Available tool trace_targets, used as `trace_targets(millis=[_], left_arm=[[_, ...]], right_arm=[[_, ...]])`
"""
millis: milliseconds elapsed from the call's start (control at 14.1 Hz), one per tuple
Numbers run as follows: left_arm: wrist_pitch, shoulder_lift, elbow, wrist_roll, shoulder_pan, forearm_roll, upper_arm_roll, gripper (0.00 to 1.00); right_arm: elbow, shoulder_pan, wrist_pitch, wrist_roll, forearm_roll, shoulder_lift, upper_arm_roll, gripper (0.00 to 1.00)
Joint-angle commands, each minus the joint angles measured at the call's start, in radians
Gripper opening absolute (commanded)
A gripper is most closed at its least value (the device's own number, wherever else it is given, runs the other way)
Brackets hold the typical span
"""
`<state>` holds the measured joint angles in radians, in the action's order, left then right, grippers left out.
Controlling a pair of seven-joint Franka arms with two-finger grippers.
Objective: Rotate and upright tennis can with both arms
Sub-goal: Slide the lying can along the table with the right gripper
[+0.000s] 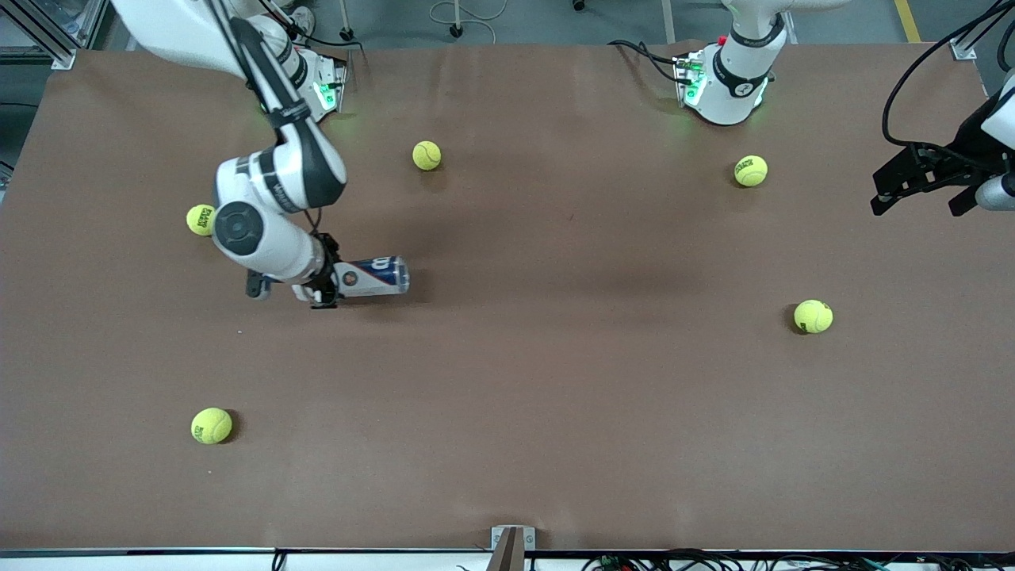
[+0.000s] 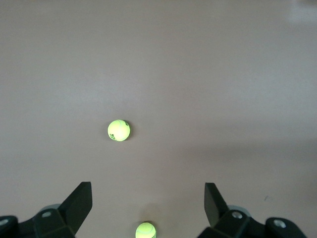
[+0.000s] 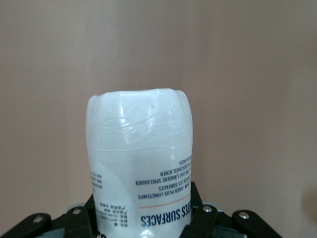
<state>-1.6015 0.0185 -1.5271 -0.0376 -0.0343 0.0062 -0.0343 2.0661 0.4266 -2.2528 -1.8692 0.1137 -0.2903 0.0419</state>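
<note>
Above the table [image 1: 555,381] the can [image 1: 373,276] is held on its side toward the right arm's end — a light, stiff but smooth plastic tube that probably slips or dents under a hard squeeze. The right gripper [image 1: 323,279] pinches it around one end, so the free end is the place for a second hold. The left gripper [image 1: 920,189] waits over its own table edge with jaws spread.

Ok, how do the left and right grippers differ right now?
The right gripper is shut on the tennis can, which is held on its side above the table; the left gripper is open and holds nothing. The right gripper is low at the right arm's end of the table; the left gripper waits up over the left arm's end, above tennis balls. Both are black two-finger grippers.
</note>
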Motion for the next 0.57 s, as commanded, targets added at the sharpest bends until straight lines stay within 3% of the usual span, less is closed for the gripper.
trace_targets(millis=[0,497], left_arm=[[0.006,0.012,-0.007,-0.004,-0.001,0.014,-0.004,1.0],[0.006,0.012,-0.007,-0.004,0.001,0.014,-0.004,1.0]], right_arm=[[-0.108,0.108,0.007,-0.137,0.015,-0.054,0.012,0.69],[-0.441,0.296,0.018,-0.356,0.001,-0.301,0.012,0.7]])
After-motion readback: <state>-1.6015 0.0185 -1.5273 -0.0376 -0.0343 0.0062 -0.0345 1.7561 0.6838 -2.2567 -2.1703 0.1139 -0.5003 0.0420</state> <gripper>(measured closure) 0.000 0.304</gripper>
